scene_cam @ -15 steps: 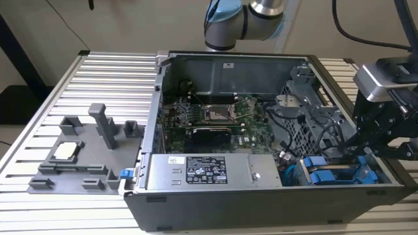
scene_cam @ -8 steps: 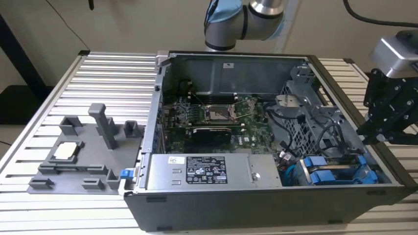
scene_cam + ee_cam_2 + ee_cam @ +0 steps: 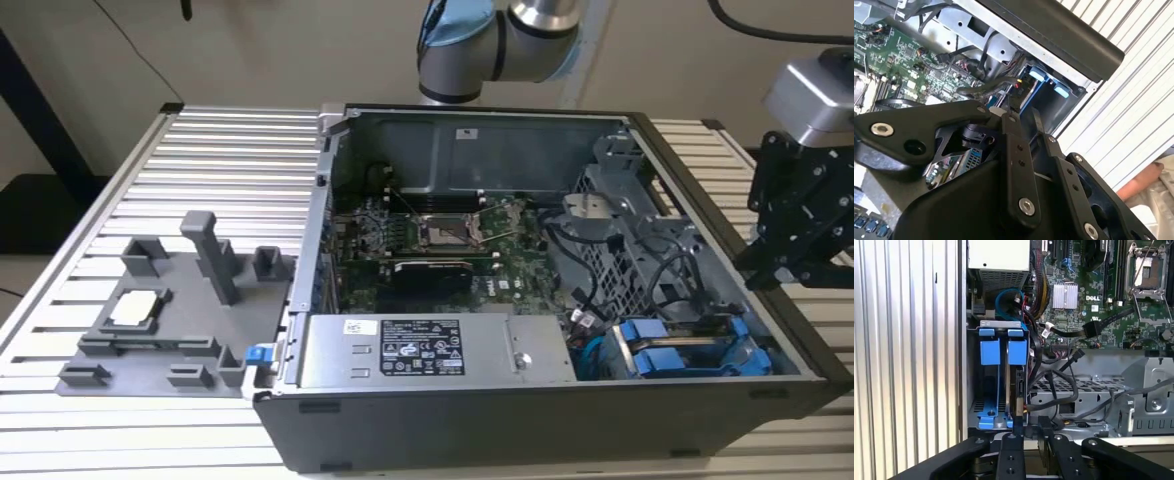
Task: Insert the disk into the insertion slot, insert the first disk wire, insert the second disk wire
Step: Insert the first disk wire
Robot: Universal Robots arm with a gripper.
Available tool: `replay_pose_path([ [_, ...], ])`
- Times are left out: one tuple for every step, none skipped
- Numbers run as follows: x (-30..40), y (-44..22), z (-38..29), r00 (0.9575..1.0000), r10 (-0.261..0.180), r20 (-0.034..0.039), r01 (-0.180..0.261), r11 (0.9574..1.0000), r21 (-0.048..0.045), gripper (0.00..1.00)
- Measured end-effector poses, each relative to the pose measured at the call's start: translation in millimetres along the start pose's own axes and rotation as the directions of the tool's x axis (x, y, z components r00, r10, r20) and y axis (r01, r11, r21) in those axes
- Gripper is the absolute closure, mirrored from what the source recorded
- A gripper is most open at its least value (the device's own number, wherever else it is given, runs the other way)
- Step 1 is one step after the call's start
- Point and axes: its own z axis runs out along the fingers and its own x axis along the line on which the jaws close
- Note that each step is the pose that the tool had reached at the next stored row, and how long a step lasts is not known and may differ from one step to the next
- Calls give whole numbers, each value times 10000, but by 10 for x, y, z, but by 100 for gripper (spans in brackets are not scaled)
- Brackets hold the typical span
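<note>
An open computer case [image 3: 534, 420] lies on the slatted table. In its corner nearest the exterior view's lower right sits the grey drive cage, the insertion slot [image 3: 999, 326], holding two blue-fronted units side by side. One unit [image 3: 1017, 351] shows a drive's edge below its tab. The other unit [image 3: 989, 351] has a dark bay below it. I cannot tell which is the disk. Loose black wires with connectors [image 3: 1077, 354] lie beside the cage. My gripper [image 3: 790, 270] hangs outside the case wall at the exterior view's right, a little above the cage, and both wrist views show it [image 3: 1030, 430] [image 3: 1021, 114].
Inside the case are a green motherboard [image 3: 441, 240], a grey power supply [image 3: 427, 350] and a perforated metal panel [image 3: 1074, 390]. A grey fixture [image 3: 174, 330] stands on the table at the exterior view's left. Something pink, perhaps a hand [image 3: 1144, 181], shows beyond the table.
</note>
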Motion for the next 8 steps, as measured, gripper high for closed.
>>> replay_pose_path([
  [-16,0,3,10000,0,1,0,10000,0,73],
  [-42,0,7,10000,1,3,-1,10000,-1,73],
  [-75,0,11,10000,1,3,-1,10000,0,73],
  [-107,0,15,10000,1,3,-1,10000,0,73],
  [-146,0,21,10000,1,4,-1,10000,0,73],
  [-187,0,26,10000,1,3,-1,10000,0,73],
  [-223,-1,31,10000,1,2,-1,10000,0,73],
  [-259,-1,37,10000,1,4,-1,10000,0,73],
])
